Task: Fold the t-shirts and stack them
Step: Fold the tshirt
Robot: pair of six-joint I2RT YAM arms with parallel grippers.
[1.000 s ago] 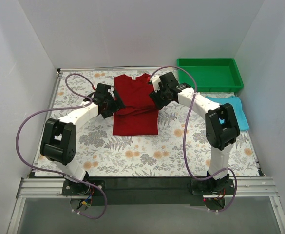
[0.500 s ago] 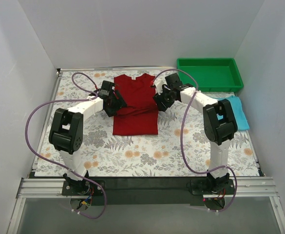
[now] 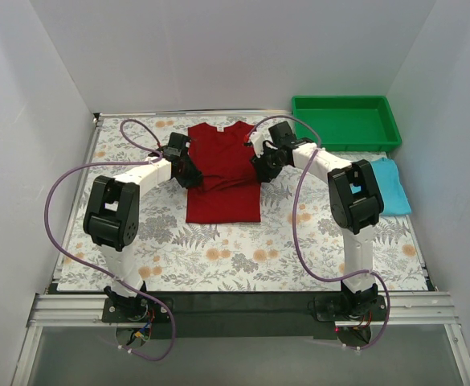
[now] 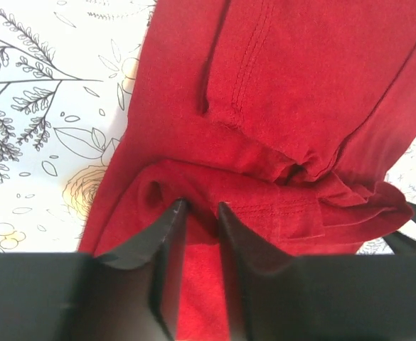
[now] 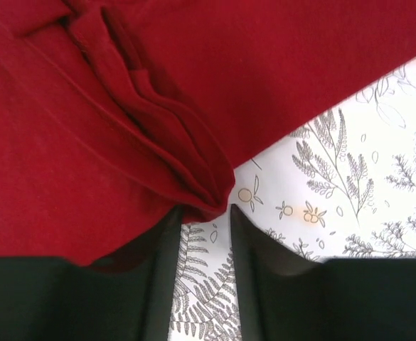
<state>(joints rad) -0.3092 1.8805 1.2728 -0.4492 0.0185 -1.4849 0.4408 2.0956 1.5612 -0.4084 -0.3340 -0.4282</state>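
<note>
Red t-shirt (image 3: 222, 173) lies flat on the far middle of the floral tablecloth (image 3: 218, 249), collar away from the arms, its sleeves already turned in so that it forms a long rectangle. It has not shifted over the last second; only the arms have changed.

Both have closed in on its side edges at about chest height, and both sets of jaws have narrowed. The left gripper (image 4: 199, 206) sits at the shirt's left edge with its fingers drawn close together, and a ridge of red cloth is pinched between them, so it appears to have hold of the fold. The right gripper (image 5: 206, 209) is at the opposite edge, where the tip of a bunched fold pokes into the mouth of its fingers, with tablecloth showing in the gap behind. The jaws are partly drawn in around that tip, but I cannot tell whether they have bitten.

This looks like the start of a two-handed grasp for the next fold, probably bringing one end over the other, and it is not yet secure on the right.

The blue t-shirt (image 3: 389, 186) waits as a folded rectangle near the right edge, well apart, just in front of the green tray (image 3: 345, 122). Stacking has not begun.
</note>
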